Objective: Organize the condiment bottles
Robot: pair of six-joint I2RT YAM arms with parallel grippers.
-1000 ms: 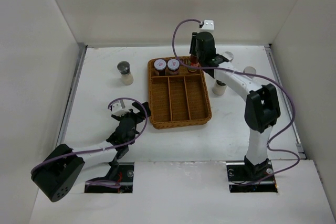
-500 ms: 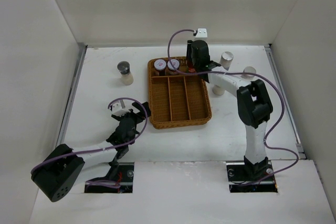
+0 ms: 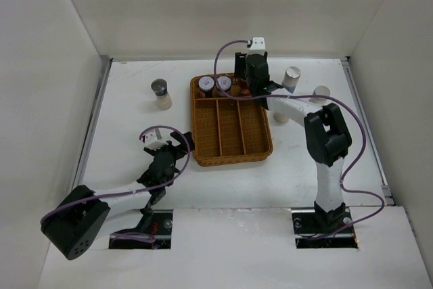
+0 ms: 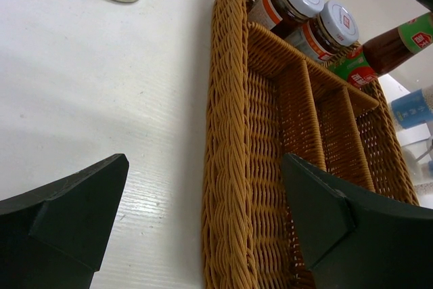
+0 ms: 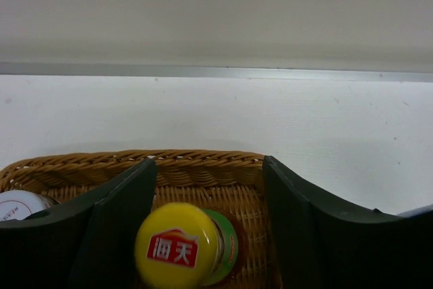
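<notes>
My right gripper point(image 3: 246, 64) hangs over the back compartment of the wicker tray point(image 3: 233, 157). Its jaws stand open around the yellow-capped sauce bottle point(image 5: 181, 247), which leans toward the left finger point(image 5: 115, 214) with a gap on its right. The bottle rests on the tray floor point(image 5: 203, 160). Two pink-white-lidded jars point(image 3: 207, 84) point(image 3: 223, 83) stand in the same compartment, to its left. The grey-lidded jar point(image 3: 160, 93) stands on the table left of the tray. My left gripper point(image 3: 177, 148) is open and empty at the tray's near left wall point(image 4: 230, 133).
Two silver-capped shakers point(image 3: 291, 76) point(image 3: 321, 93) and a white bottle point(image 3: 281, 117) stand on the table right of the tray, under and beside my right arm. The tray's three long front compartments hold nothing. White walls close in the table.
My right gripper came down over the tray's back compartment with the sauce bottle, then opened its jaws off it. The left arm has not moved.
</notes>
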